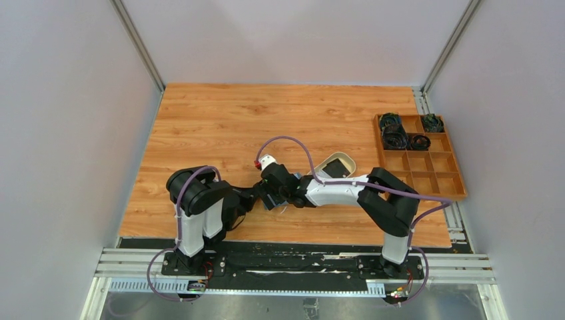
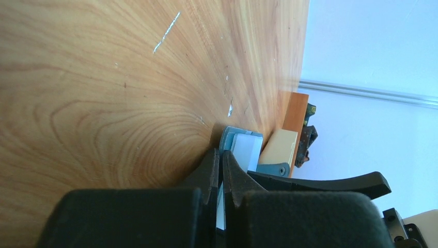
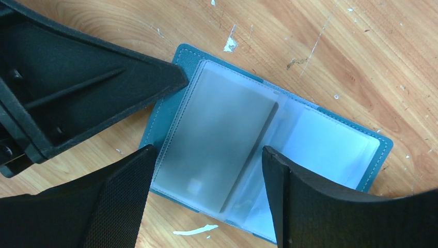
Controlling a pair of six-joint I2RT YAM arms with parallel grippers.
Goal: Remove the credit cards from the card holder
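- The wooden desk (image 1: 220,127) carries everything, and the two arms are fixed at its near edge.
- The left arm (image 1: 196,193) and the right arm (image 1: 383,200) both bend inward, so their ends meet near the middle of the desk.
- A wooden box (image 1: 433,177) with many compartments stands at the right edge of the desk. Black cables (image 1: 394,137) lie in its far compartments.
- A beige oval tray (image 1: 346,160) sits just beyond the right arm, and a dark card (image 1: 334,169) lies flat inside it.
- The card holder (image 3: 289,139) lies open and flat on the desk, directly under the two grippers. Its blue cover faces down and its clear plastic sleeves face up.
- A grey card (image 3: 217,139) is inside the top sleeve, on the half of the card holder nearer to the left gripper.
- The right gripper (image 3: 206,150) hangs over the card holder with its fingers wide apart, one on each side of the grey card. I cannot tell if they touch anything.
- The left gripper (image 2: 219,173) has its fingers pressed together on the blue edge at the corner of the card holder, low against the desk.
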